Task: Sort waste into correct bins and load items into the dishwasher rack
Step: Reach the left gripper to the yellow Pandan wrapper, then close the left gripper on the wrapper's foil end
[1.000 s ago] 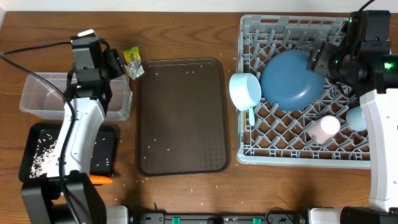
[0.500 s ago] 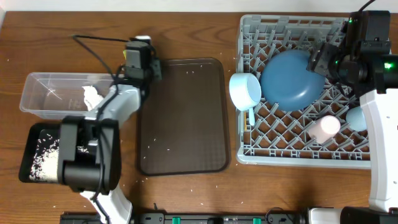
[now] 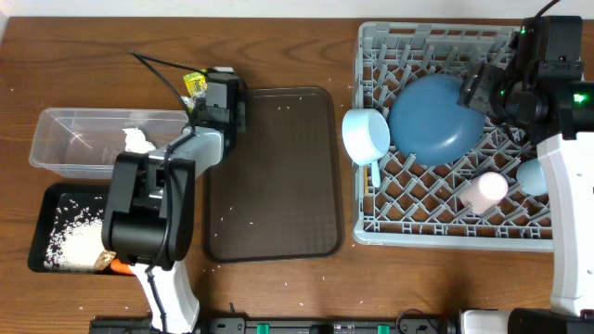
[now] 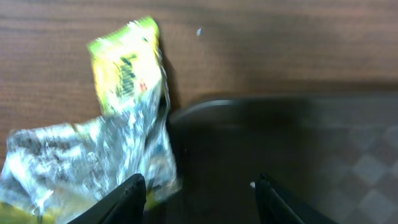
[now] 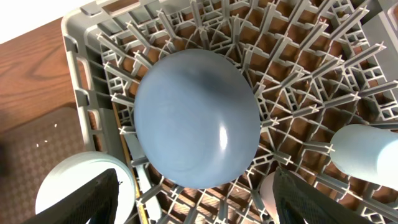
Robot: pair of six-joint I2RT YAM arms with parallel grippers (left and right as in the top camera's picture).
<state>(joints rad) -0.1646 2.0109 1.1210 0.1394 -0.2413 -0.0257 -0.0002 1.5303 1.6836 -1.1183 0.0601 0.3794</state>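
The grey dishwasher rack (image 3: 436, 236) stands on the surface just right of the brown tray (image 3: 269, 176). Inside the rack, the blue plate (image 3: 434, 119) lies domed side up in the part away from the tray's near edge. The right fingers (image 5: 93, 199) hang above this plate, spread wide, and nothing is between them.

The clear tub (image 3: 65, 116) is left of the brown tray, level with its far half, and has something white and crumpled in it. The black tray (image 3: 46, 199) is also left of the brown tray, level with its near half. It carries the white rice (image 3: 72, 237). A bit of the orange carrot (image 3: 119, 266) shows at its near corner on the brown tray's side.

The light-blue mug (image 3: 367, 134) leans at the rack wall that faces the brown tray. The pink cup (image 3: 484, 190) and the light-blue cup (image 3: 531, 176) lie in the rack further right.

The wrapper (image 4: 118, 124) lies on the surface just beside the far left corner of the brown tray. The left fingers (image 4: 130, 196) are spread over this corner; one is at the wrapper's edge, and they do not pinch it.
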